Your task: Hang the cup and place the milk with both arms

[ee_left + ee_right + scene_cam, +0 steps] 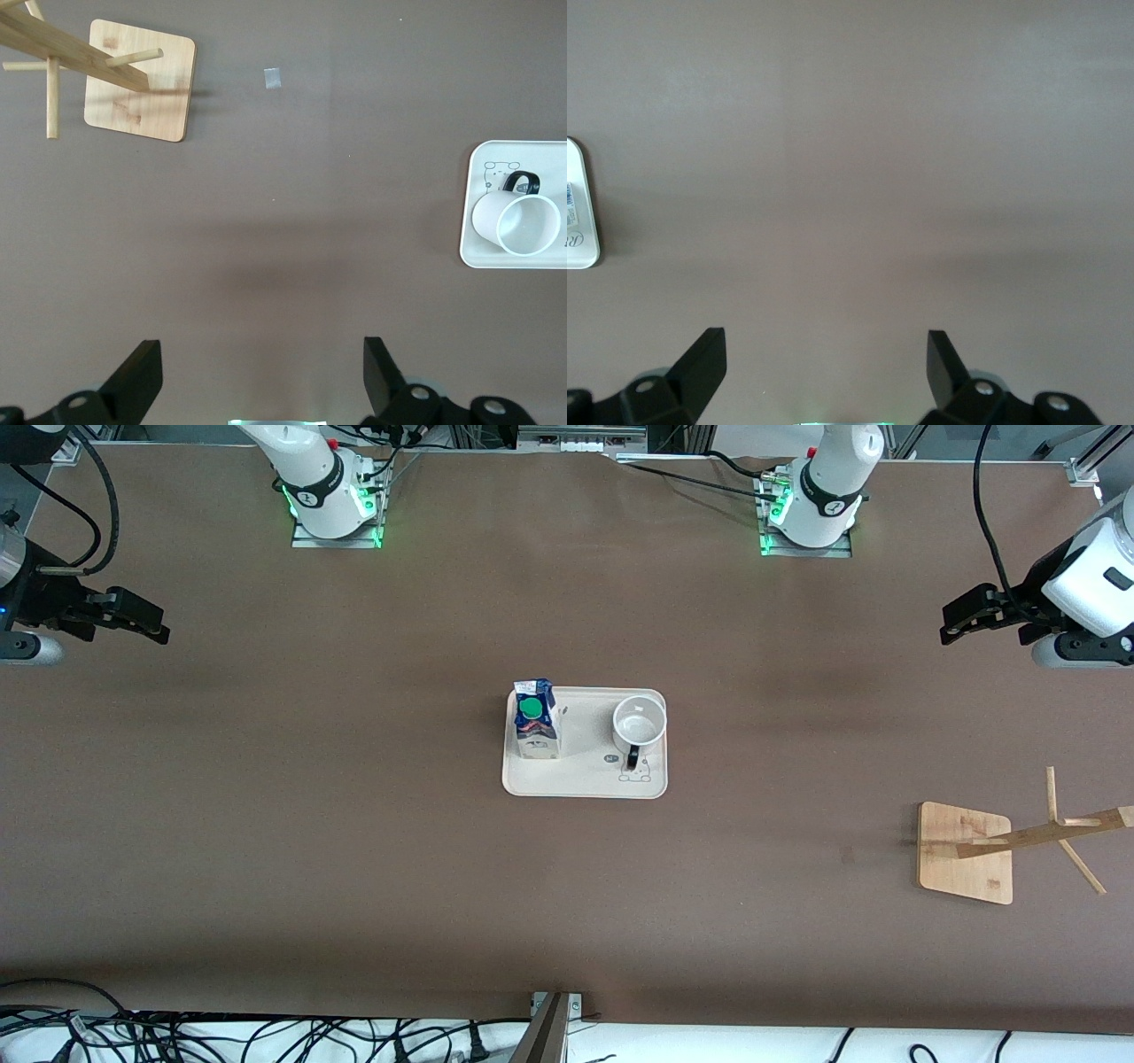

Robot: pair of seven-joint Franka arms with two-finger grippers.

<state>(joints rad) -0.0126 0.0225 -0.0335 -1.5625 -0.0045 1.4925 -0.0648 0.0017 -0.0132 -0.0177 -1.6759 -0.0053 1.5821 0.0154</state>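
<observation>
My left gripper [952, 627] hangs over bare table [354, 850] at the left arm's end, fingers [142, 376] spread wide and holding nothing. My right gripper [159, 624] hangs over the right arm's end, also wide and unloaded. The milk [536, 719] stands upright on a cream tray [585, 784] mid-table; the cup [639, 724] sits beside it on that tray, mouth up, handle toward the front camera. A wooden rack [1019, 841] stands toward the left arm's end, nearer the front camera than the tray
</observation>
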